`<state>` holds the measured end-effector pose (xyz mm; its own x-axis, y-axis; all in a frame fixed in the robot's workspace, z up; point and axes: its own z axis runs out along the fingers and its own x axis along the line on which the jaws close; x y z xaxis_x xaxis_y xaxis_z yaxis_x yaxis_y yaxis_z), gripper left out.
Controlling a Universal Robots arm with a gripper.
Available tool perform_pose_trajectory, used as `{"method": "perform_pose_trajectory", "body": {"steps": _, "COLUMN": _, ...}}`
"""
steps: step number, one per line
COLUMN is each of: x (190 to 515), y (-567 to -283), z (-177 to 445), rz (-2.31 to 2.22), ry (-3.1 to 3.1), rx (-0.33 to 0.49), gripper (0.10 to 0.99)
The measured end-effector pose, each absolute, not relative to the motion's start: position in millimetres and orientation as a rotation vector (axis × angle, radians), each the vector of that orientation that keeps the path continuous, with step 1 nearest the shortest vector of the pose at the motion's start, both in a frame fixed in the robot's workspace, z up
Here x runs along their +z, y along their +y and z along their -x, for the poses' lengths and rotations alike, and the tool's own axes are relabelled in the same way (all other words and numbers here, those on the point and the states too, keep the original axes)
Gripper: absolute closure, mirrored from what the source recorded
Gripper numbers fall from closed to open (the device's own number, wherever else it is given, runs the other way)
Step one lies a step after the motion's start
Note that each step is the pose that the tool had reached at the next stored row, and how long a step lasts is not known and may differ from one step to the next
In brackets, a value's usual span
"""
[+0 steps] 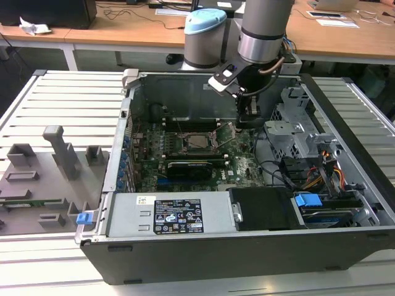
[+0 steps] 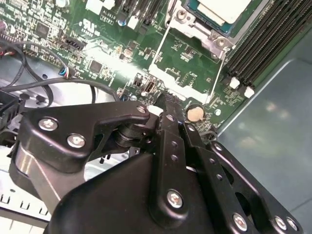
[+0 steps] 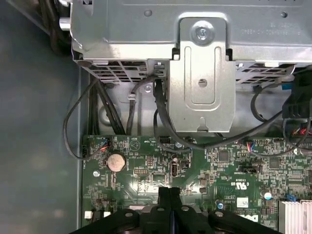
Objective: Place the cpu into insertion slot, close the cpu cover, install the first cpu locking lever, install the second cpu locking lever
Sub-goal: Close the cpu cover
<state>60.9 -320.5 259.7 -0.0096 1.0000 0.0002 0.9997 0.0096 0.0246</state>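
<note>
Black jointed metal hand [image 3: 169,191] sits closest, its two fingers squeezed together on nothing, tips low over the green motherboard [image 3: 146,170]. The small flat square cpu [image 2: 224,6] lies in the dark-framed square insertion slot [image 1: 199,142]. The thin metal cpu cover [image 2: 202,24] seems down over it, but I cannot be sure. A thin springy wire locking lever [image 2: 218,78] sticks out unhooked nearby. It could slip off the tips and snap back. The tips could also scrape the round silver battery [image 3: 116,161].
</note>
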Motion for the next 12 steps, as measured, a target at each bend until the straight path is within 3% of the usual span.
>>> {"method": "perform_pose_trajectory", "body": {"steps": 12, "x": 249.3, "y": -320.4, "z": -63.8, "rz": -2.166, "ry": 2.254, "rx": 0.025, "gripper": 0.98}}
